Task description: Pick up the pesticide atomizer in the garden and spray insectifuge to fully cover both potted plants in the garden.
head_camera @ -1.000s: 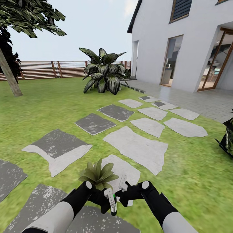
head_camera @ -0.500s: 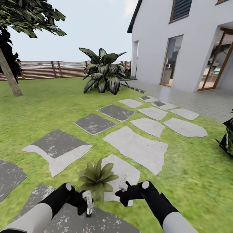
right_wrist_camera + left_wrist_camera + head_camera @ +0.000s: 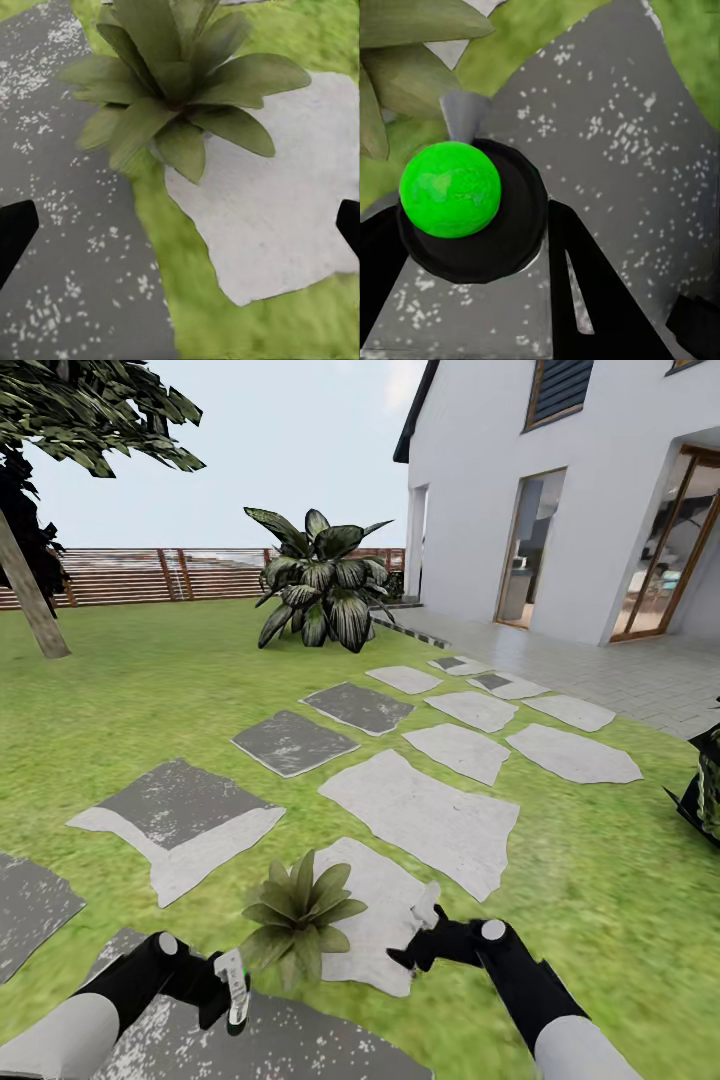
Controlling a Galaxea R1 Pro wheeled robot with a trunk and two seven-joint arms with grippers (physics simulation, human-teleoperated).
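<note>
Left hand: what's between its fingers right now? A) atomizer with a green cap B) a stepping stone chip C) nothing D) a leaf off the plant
A: the left hand is closed around the atomizer, whose round green top shows between the fingers, next to the potted plant.

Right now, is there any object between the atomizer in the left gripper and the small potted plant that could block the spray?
Nothing visible does. The left gripper holds the atomizer just beside the potted plant, with open space between them.
</note>
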